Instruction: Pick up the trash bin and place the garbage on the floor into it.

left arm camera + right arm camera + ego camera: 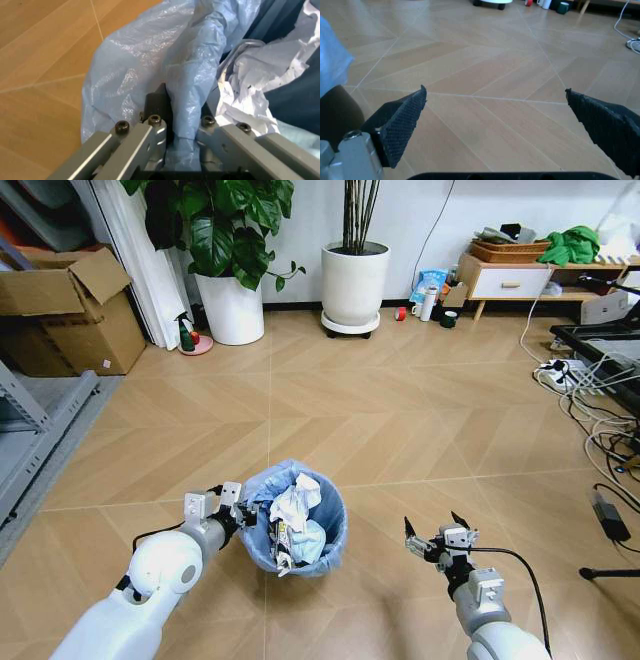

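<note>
Left pincer (234, 502) clamped on the rim of the small round blue-bagged trash bin (296, 520), lower centre; right pincer (436, 540) wide open, empty, lower right, bin to its left.

Light-blue bag (262, 532) lining trash bin; tan chevron floor (400, 420).

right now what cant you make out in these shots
- Trash bin base and dark wall: head view, covered by the blue bag.
- Garbage lower in the bin: head view, buried under crumpled paper.
- Left hand fingertips: left wrist view, wrapped in bag folds at the rim.
- Small items by the far wall: head view, too small to identify.
- Right hand open above bare floor.
</note>
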